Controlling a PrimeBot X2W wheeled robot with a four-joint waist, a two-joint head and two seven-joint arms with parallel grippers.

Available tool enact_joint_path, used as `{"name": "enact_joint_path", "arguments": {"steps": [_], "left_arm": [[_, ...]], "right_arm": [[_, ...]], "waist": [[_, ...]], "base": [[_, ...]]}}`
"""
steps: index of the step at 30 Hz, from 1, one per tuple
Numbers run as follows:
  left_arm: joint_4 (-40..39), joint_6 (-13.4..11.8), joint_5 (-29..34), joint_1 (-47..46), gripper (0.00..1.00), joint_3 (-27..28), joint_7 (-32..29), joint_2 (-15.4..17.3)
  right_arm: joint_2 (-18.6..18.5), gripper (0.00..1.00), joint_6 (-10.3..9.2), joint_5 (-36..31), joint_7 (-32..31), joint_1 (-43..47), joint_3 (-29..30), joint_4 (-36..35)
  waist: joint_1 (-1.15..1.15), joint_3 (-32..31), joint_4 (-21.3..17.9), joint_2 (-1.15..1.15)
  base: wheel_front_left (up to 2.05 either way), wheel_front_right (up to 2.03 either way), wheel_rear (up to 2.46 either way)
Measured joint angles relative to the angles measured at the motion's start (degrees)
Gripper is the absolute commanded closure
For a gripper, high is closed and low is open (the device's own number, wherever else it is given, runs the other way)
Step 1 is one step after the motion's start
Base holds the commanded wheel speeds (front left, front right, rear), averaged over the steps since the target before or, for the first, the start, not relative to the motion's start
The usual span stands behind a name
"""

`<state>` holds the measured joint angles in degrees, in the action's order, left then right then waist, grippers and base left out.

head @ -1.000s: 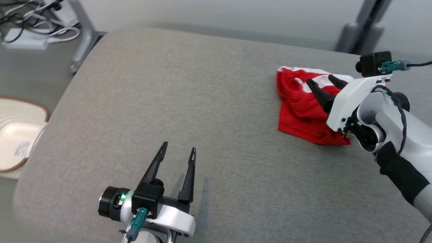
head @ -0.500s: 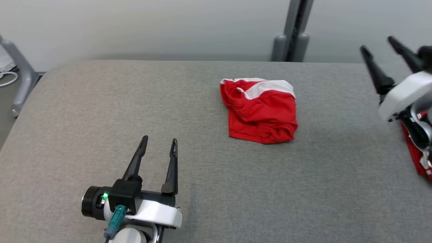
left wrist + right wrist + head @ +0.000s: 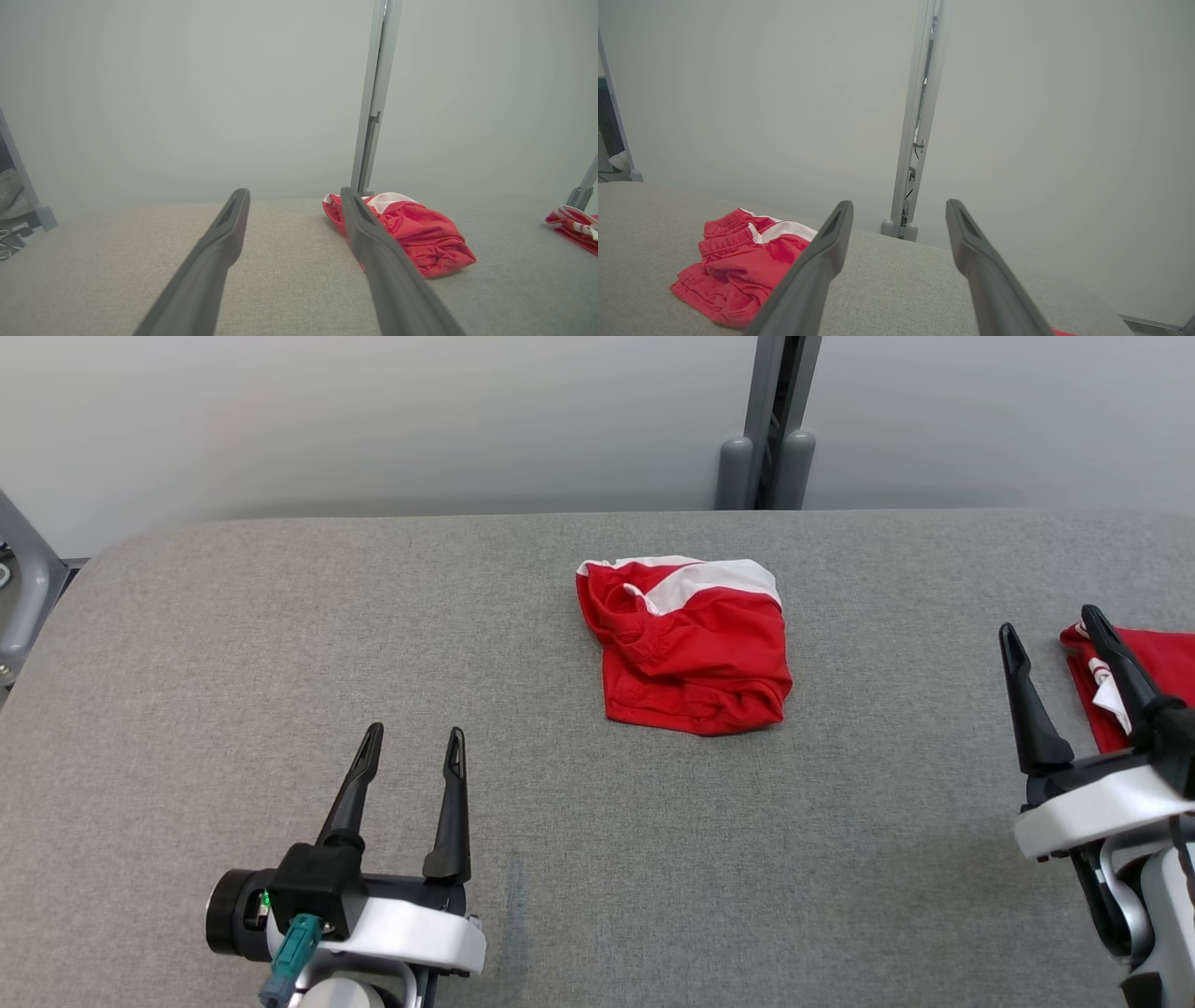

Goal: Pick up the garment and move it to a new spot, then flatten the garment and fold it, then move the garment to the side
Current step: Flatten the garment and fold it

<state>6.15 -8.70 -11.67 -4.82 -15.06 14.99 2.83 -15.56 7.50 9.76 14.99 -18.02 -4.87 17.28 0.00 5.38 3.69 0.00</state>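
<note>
The left hand (image 3: 414,731) hovers low over the grey tabletop (image 3: 233,644). Its two dark fingers are spread apart with nothing between them. The right hand (image 3: 1048,621) is likewise spread wide and empty, its fingers pointing away from the robot.

The red garment (image 3: 695,653) lies on the tabletop in a loose, roughly folded bundle. A white band runs across its far edge and a gathered waistband shows at its left corner. It sits ahead of the left hand and off to that hand's right, well apart from the fingertips. From the right hand it lies forward and to the left, also well apart. Neither hand touches it.

In the left wrist view the garment (image 3: 416,233) shows past the right finger, which covers its near left edge. In the right wrist view it (image 3: 733,261) lies left of the left finger, and its near corner passes behind that finger.

Another red cloth (image 3: 1158,672) with white trim lies just beside the right hand on its outer side. The right finger partly covers it in the head view, and whether they touch cannot be told.

Beyond both hands a grey post (image 3: 770,420) rises behind the far edge of the tabletop, against a pale wall (image 3: 373,420).
</note>
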Motion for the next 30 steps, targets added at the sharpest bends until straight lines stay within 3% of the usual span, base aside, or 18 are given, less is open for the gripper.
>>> {"name": "enact_joint_path", "arguments": {"steps": [17, 18, 19, 25, 30], "left_arm": [[-1.4, -0.1, -0.5, 1.2, 0.00, -0.9, 0.0, 0.0], [-1.4, -0.1, -0.5, 1.2, 0.00, -0.9, 0.0, 0.0], [-1.4, -0.1, -0.5, 1.2, 0.00, -1.0, 0.0, 0.0], [-1.4, 0.1, -0.4, 0.4, 0.00, -2.3, 0.0, 0.0], [-1.3, -0.2, -0.5, -0.7, 0.00, -3.7, 0.0, 0.0]], "right_arm": [[3.3, 0.00, 0.00, -3.1, 0.0, 3.3, 3.5, -3.2], [3.3, 0.38, 0.00, -3.1, 0.0, 3.3, 3.5, -3.2], [3.3, 1.00, 0.00, -2.6, 0.0, 3.3, 3.0, -2.7], [1.0, 1.00, 0.00, -0.2, 0.0, -1.2, -1.8, 0.8], [-2.0, 1.00, 0.00, 2.5, -0.1, -6.8, -9.7, 7.3]], "waist": [[0.00, 0.2, 1.7, 0.00], [0.00, 0.2, 1.7, 0.00], [0.00, 0.3, 1.8, 0.00], [0.00, 2.6, 3.4, 0.00], [0.00, 4.7, 6.3, 0.00]], "base": [[0.00, 0.00, 0.00], [0.00, 0.00, 0.00], [0.00, 0.00, 0.00], [0.00, 0.00, 0.00], [0.00, 0.00, 0.00]]}}
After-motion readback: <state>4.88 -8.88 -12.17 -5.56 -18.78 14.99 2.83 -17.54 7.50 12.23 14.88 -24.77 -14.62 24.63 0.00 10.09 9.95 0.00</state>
